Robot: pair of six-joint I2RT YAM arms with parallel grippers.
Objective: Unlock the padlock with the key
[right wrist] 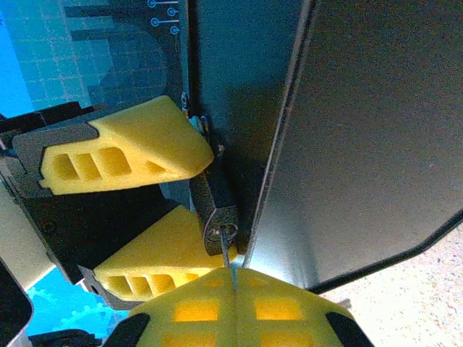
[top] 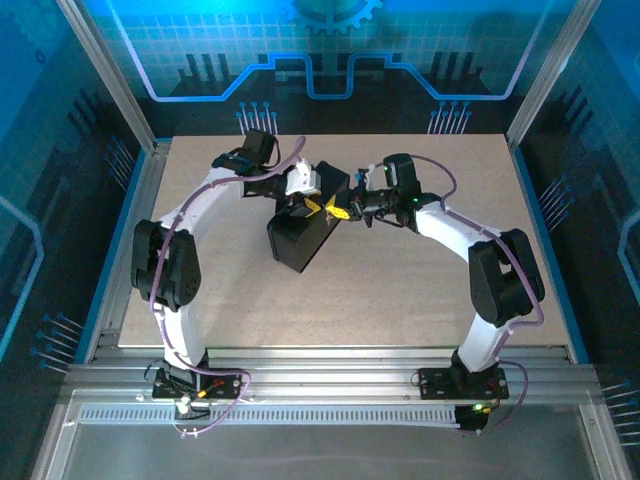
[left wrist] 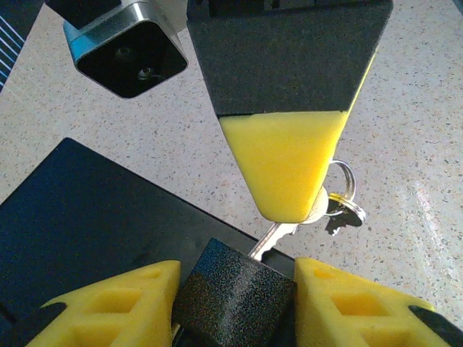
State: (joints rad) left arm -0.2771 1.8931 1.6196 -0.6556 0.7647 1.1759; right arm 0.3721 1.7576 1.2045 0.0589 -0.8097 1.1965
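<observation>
While the left pincer (left wrist: 235,289) clamps the padlock (right wrist: 219,213), the right pincer (right wrist: 234,285), facing it, is closed on the key (right wrist: 228,253), whose blade reaches the keyhole (right wrist: 224,233).

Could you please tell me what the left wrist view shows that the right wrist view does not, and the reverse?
Left wrist view: the key ring, with what looks like a second key, hanging beside the right end effector. Right wrist view: the padlock end-on, its keyhole meeting the blade of the key. Both: the padlock clamped in the left end effector, the right end effector shut on the key, and the black box.
</observation>
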